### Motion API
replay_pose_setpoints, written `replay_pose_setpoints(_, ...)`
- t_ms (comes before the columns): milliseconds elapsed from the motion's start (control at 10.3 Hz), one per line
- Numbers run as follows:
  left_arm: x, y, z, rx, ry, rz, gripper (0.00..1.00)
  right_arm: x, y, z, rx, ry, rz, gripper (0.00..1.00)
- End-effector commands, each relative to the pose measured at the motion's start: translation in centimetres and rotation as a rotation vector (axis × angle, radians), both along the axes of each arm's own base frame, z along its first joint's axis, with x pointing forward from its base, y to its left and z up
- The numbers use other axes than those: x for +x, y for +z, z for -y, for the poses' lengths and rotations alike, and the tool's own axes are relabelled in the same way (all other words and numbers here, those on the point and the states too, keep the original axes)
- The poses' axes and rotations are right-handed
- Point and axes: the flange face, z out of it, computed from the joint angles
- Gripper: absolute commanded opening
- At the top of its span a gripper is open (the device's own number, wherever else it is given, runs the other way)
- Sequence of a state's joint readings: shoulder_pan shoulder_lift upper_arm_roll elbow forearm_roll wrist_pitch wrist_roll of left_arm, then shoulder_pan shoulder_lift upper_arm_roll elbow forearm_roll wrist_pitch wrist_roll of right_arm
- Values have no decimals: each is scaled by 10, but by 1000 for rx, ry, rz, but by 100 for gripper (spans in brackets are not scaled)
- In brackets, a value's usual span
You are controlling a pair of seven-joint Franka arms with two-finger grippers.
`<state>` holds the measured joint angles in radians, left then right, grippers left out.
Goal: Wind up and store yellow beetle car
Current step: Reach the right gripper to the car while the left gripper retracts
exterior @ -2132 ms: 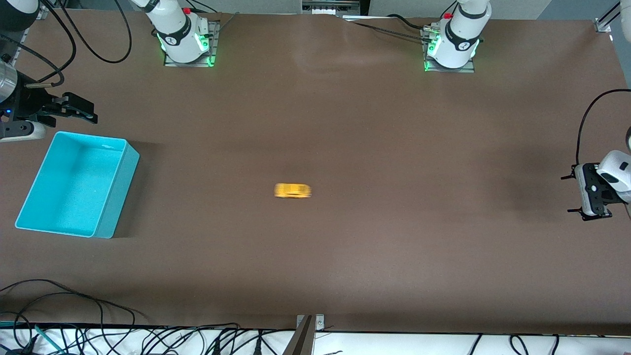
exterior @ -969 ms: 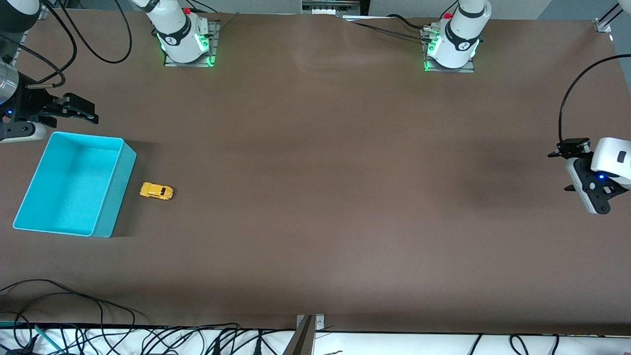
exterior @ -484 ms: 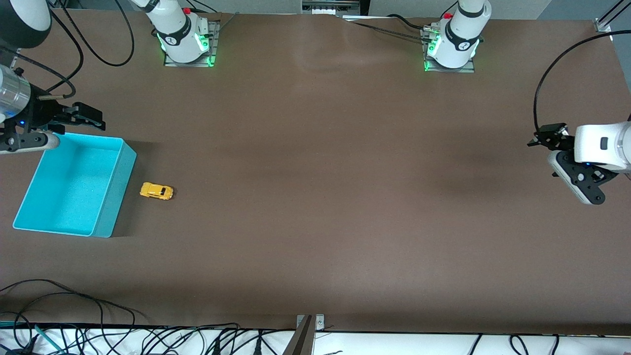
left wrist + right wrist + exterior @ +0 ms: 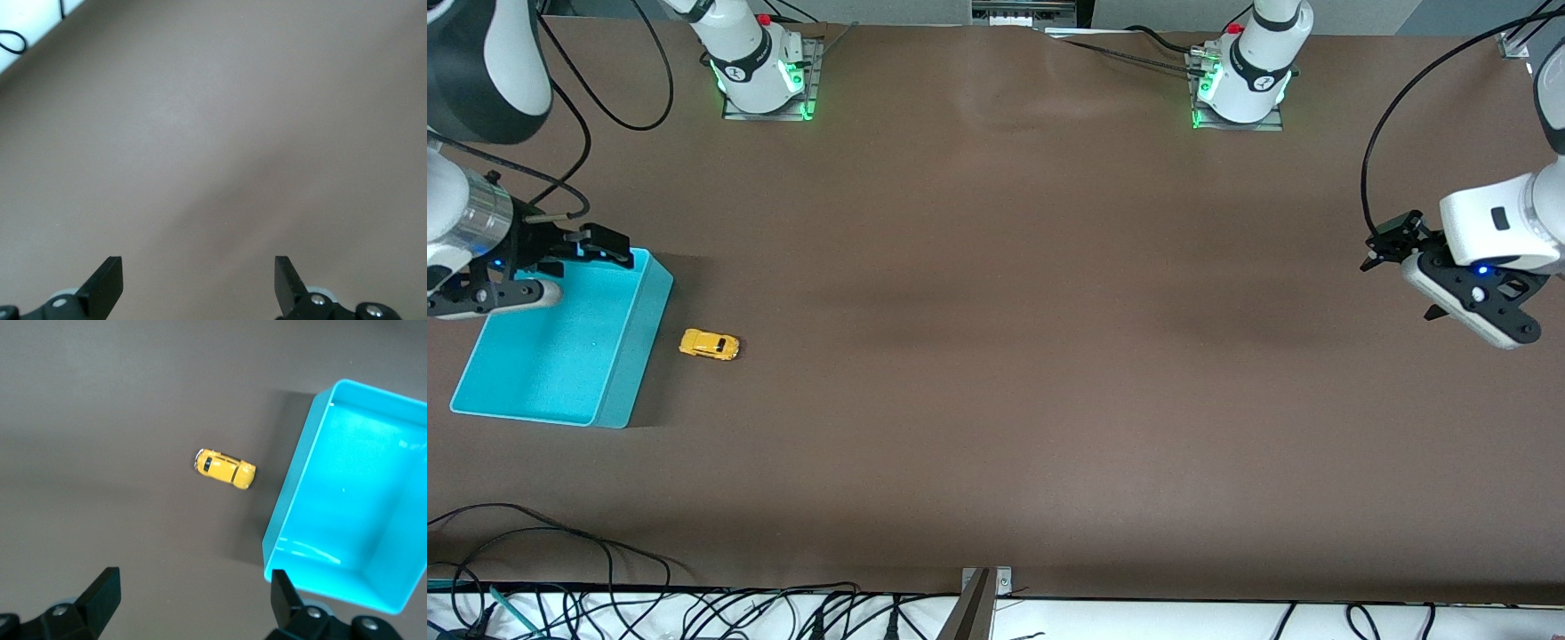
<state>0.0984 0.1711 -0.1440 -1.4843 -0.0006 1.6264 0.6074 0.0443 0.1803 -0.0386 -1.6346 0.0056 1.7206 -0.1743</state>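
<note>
**Beside the bin, uncaught**

Near the table's right-arm end, the yellow beetle car sits on its wheels just beside the teal bin; light, hard, apt to roll, so likely best pinched across its flanks; right gripper over the bin's corner, jaws apart; left gripper waits over the left-arm end, jaws apart.

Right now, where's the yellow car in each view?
Front view: yellow car on the table, beside the teal bin, toward the right arm's end.
Right wrist view: car mid-frame, apart from the bin.
Left wrist view: not in it.
Shared landmark: the bin.
</note>
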Motion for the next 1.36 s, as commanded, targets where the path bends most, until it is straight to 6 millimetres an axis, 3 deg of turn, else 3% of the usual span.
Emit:
replay_pose_setpoints(0,-46,30,11,15,234,54,100,0,-34,0,23,62,41,100)
replay_pose_setpoints(194,-69,42,18,13,427,61,100,-4,-72,0,23,100,82,100)
replay_pose_setpoints(581,-80,44,21,-8,593,-23,100,-15,-135,0,17,147,131,100)
replay_pose_setpoints(775,-77,51,33,-11,569,-21,100,-24,-175,-10,25,302,124,100)
replay_pose_setpoints(969,-73,50,31,0,569,-33,100,-22,-204,-6,31,607,130,100)
replay_pose_setpoints(1260,-72,47,25,-2,581,-44,100,-17,-226,0,21,869,154,100)
